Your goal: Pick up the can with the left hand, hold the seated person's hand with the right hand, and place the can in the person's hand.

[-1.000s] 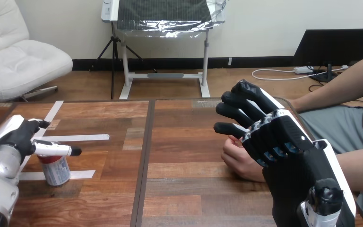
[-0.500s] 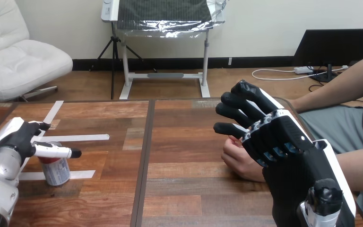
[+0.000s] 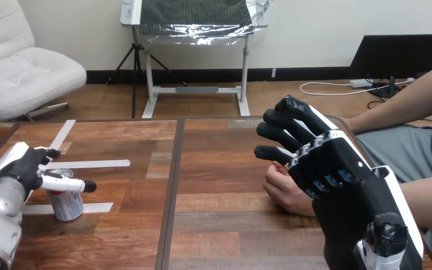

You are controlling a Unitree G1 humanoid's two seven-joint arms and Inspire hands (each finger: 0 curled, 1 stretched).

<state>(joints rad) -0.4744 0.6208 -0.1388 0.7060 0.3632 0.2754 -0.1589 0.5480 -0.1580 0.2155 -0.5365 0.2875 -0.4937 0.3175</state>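
1. Head view, left side: the can (image 3: 67, 205) stands upright on the bench (image 3: 219, 225), its foot on a strip of white tape (image 3: 98, 207), with a second strip (image 3: 95, 163) lying beyond it
2. My left hand (image 3: 18, 169) is just beside the can, on its left. My thumb (image 3: 62, 183) reaches straight across the can's front, just under its rim. The fingers (image 3: 36, 157) of that hand are released, not closed round the can
3. The can is not lifted; it rests on the bench
4. My right hand (image 3: 337, 169) is raised over the right of the bench, its palm toward the camera, its fingers loosely bent and spread, grasping nothing
5. The person's hand (image 3: 281, 191) lies loosely curled on the bench, just behind and below my right hand and partly hidden by it; I cannot tell whether the two touch
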